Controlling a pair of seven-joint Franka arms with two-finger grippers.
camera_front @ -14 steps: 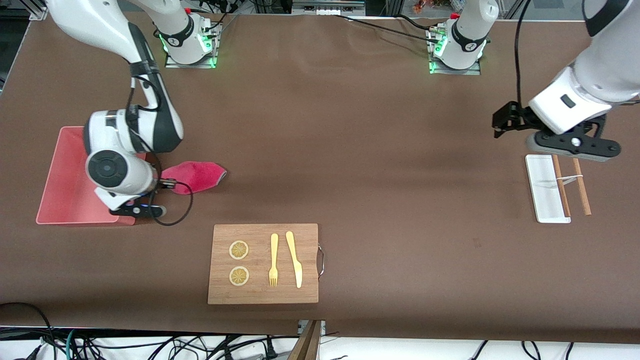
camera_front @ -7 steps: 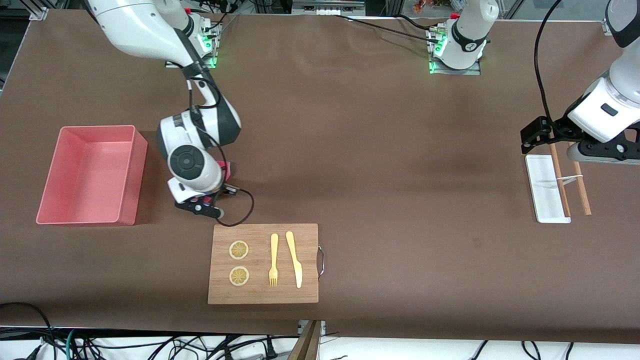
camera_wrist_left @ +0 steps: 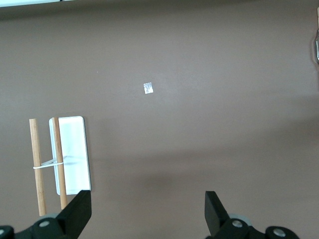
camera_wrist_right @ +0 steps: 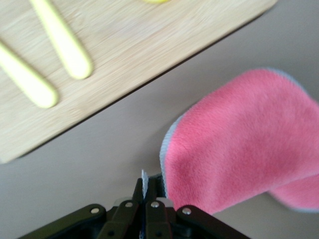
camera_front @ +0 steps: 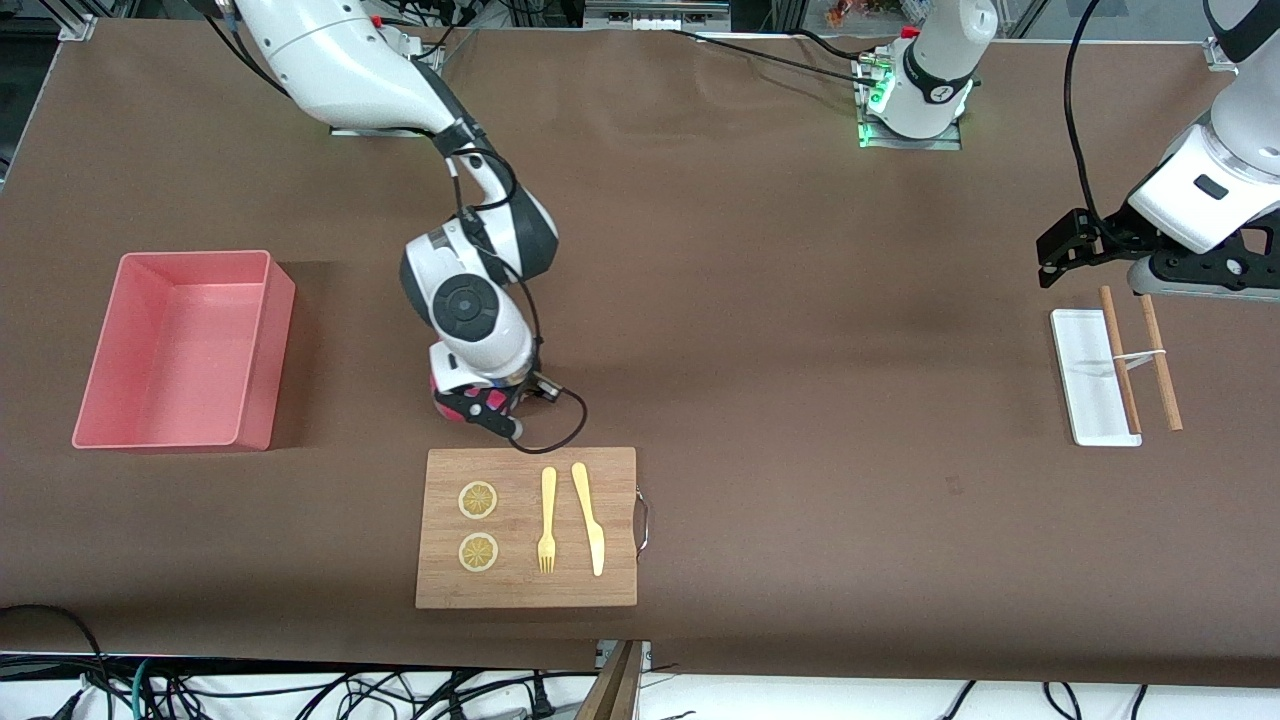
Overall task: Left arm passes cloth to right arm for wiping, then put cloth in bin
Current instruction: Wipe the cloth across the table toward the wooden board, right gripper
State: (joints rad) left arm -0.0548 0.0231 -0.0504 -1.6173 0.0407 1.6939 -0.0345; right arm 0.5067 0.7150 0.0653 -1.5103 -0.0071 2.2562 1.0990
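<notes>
Right wrist view: right tool point(camera_wrist_right: 145, 195) clenched on cloth point(camera_wrist_right: 239, 144) nr board point(camera_wrist_right: 124, 55); left tool point(camera_wrist_left: 148, 219) wide apart, holds nothing.

1 cloth point(camera_wrist_right: 249, 144), 1 bin point(camera_front: 180, 345), 2 lemon slices point(camera_front: 478, 500), 2 sticks point(camera_front: 1120, 355), 1 fork point(camera_front: 547, 520), 1 knife point(camera_front: 588, 515).

fuzzy terry cloth point(camera_wrist_right: 249, 144), smooth wooden board point(camera_wrist_right: 134, 55).

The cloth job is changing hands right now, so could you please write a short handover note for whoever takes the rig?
Right gripper: jaws shut on the cloth, low over the table beside the cutting board.
Left gripper: jaws open, holding nothing, waiting over the white tray and sticks.
Bin: at the right arm's end of the table, nothing visible in it.
Done: the pick-up by the right arm.
Left: finish wiping, then drop the cloth in the bin.
</notes>
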